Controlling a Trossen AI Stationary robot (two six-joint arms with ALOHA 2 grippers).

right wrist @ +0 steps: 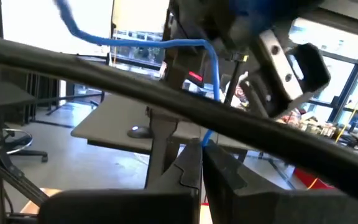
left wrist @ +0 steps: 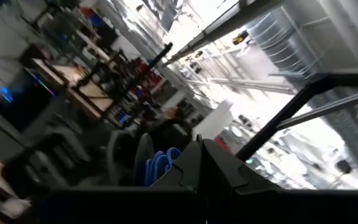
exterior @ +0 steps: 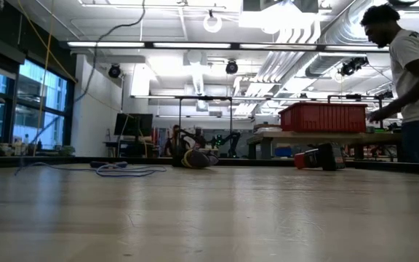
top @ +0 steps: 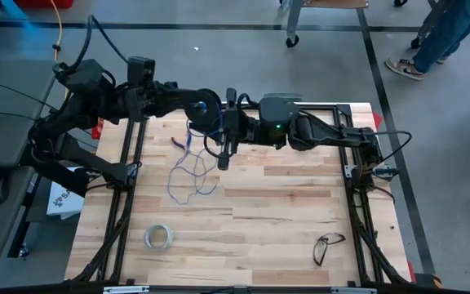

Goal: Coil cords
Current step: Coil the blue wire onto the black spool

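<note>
The thin blue wire (top: 190,175) lies in loose loops left of the picture's middle, running up to the dark spool (top: 206,109). The left gripper (top: 205,110) is closed on the spool. Just right, the right gripper (top: 223,160) pinches the wire.

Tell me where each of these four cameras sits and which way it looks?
High: overhead, looking down; both dark arms meet above the thin bluish wire on the pale wooden table.
Low: at tabletop height, facing the room; no arm shows, the same wire does.
Left wrist: past shut left gripper, blue coil ahead.
Right wrist: past shut right gripper pinching the wire.
</note>
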